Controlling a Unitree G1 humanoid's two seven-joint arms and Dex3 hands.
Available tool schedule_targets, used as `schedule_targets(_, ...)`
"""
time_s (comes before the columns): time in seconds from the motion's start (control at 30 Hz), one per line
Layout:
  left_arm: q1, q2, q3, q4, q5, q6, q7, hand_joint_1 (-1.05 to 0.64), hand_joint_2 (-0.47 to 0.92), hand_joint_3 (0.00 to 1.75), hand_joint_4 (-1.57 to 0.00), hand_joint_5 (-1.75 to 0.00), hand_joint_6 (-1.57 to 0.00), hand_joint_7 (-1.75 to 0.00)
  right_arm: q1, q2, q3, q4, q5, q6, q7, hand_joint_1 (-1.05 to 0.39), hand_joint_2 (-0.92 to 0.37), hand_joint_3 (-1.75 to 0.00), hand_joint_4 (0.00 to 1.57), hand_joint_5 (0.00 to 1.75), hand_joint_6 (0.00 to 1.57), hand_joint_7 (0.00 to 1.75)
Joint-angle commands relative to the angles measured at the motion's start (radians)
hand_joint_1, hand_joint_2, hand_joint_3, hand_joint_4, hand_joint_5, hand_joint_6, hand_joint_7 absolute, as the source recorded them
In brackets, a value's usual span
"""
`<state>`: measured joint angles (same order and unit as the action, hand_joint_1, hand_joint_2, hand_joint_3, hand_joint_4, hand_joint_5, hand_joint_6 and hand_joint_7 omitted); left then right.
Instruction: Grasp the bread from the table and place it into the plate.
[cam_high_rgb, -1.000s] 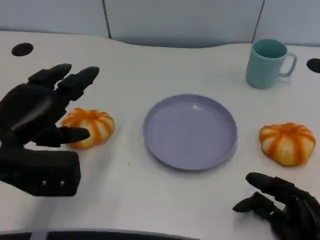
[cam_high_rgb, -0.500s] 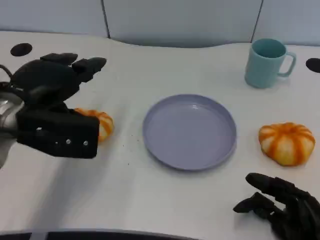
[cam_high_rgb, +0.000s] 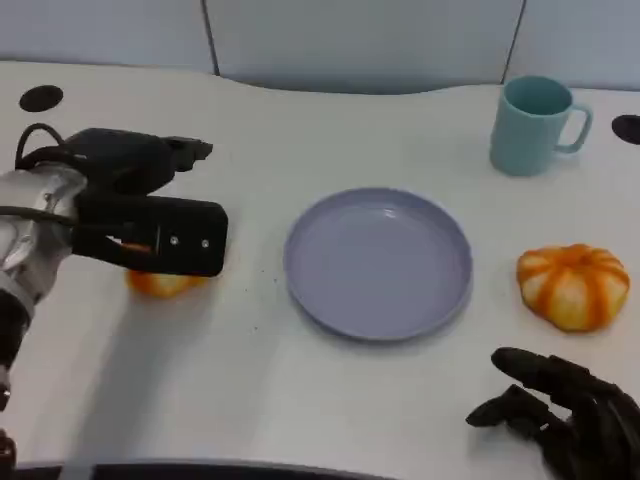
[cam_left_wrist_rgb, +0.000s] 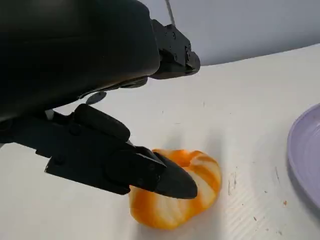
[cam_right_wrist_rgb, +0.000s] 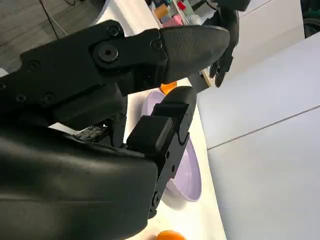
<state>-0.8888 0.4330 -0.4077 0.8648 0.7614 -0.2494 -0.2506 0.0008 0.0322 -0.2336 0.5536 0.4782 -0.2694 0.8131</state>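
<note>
Bread (cam_left_wrist_rgb: 175, 195) is round, orange with pale stripes.

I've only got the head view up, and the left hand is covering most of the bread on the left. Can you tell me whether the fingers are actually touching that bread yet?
Observer: In the left wrist view one finger of the left hand lies across the top of the left bread; whether it touches, I cannot tell.
Operator: Are the other fingers around it?
Observer: No, the upper fingers reach out well above the bread, apart from it.
Operator: Is the bread on the table?
Observer: Yes, it sits flat on the white table, with the plate rim apart from it.
</note>
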Motion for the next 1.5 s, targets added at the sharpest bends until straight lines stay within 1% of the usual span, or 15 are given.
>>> schedule_targets(0.03, -0.044, -0.016, -0.022, 0.053, -0.019, 0.031, -0.027, -0.80, 0.91, 0.01, -0.14, -0.05, -0.17, -0.01, 0.015, -0.013, -0.003, -0.013, 0.008, 0.010, -0.003, -0.77, -0.92, -0.28, 0.63, 1.05, 1.01, 0.07)
schedule_targets(0.13, -0.062, -0.034, -0.032, 0.096, -0.031, 0.037, -0.034, -0.78, 0.90, 0.00, -0.13, -0.05, -0.18, -0.01, 0.015, -0.013, -0.003, -0.010, 0.003, -0.002, -0.001, -0.77, -0.92, -0.28, 0.63, 1.05, 1.01, 0.07)
schedule_targets(0.33, -0.101, -0.069, -0.054, 0.207, -0.041, 0.047, -0.025, -0.80, 0.88, 0.00, -0.13, -0.05, -0.19, -0.01, 0.013, -0.012, -0.005, -0.007, 0.008, 0.001, 0.001, -0.77, -0.92, -0.28, 0.63, 1.05, 1.01, 0.07)
schedule_targets(0.47, -0.118, -0.086, -0.076, 0.268, -0.031, 0.057, -0.010, -0.78, 0.87, 0.00, -0.13, -0.05, -0.19, -0.01, 0.018, -0.012, -0.002, -0.015, 0.000, 0.000, -0.010, -0.77, -0.92, -0.28, 0.62, 1.04, 1.01, 0.07)
schedule_targets(0.67, -0.124, -0.102, -0.094, 0.338, -0.032, 0.080, 0.012, -0.76, 0.85, 0.00, -0.15, -0.06, -0.21, -0.01, 0.012, -0.013, -0.007, -0.006, 0.015, 0.009, 0.006, -0.77, -0.92, -0.28, 0.62, 1.05, 1.01, 0.07)
schedule_targets(0.73, -0.121, -0.103, -0.095, 0.352, -0.036, 0.080, 0.012, -0.75, 0.85, 0.00, -0.15, -0.05, -0.21, -0.01, 0.015, -0.014, -0.008, -0.009, 0.020, 0.017, 0.009, -0.77, -0.92, -0.27, 0.62, 1.05, 1.01, 0.07)
schedule_targets(0.87, -0.117, -0.105, -0.104, 0.377, -0.031, 0.087, 0.025, -0.77, 0.85, 0.00, -0.14, -0.04, -0.20, 0.00, 0.021, -0.015, -0.006, -0.012, 0.003, -0.005, 0.002, -0.77, -0.92, -0.27, 0.62, 1.05, 1.01, 0.07)
schedule_targets(1.0, -0.109, -0.102, -0.108, 0.388, -0.032, 0.083, 0.052, -0.76, 0.84, 0.00, -0.14, -0.04, -0.20, 0.00, 0.025, -0.015, -0.004, -0.021, -0.004, -0.006, -0.009, -0.78, -0.92, -0.29, 0.62, 1.05, 1.01, 0.07)
schedule_targets(1.27, -0.101, -0.113, -0.149, 0.421, -0.002, 0.080, 0.164, -0.71, 0.83, 0.00, -0.08, -0.01, -0.16, 0.00, 0.023, -0.018, -0.006, -0.020, 0.005, 0.005, -0.001, -0.77, -0.92, -0.29, 0.62, 1.06, 1.01, 0.07)
schedule_targets(1.5, -0.104, -0.140, -0.151, 0.449, -0.018, 0.089, 0.186, -0.70, 0.83, 0.00, -0.09, -0.01, -0.16, -0.01, 0.020, -0.022, -0.010, -0.012, 0.002, -0.003, 0.001, -0.77, -0.92, -0.29, 0.62, 1.07, 1.01, 0.07)
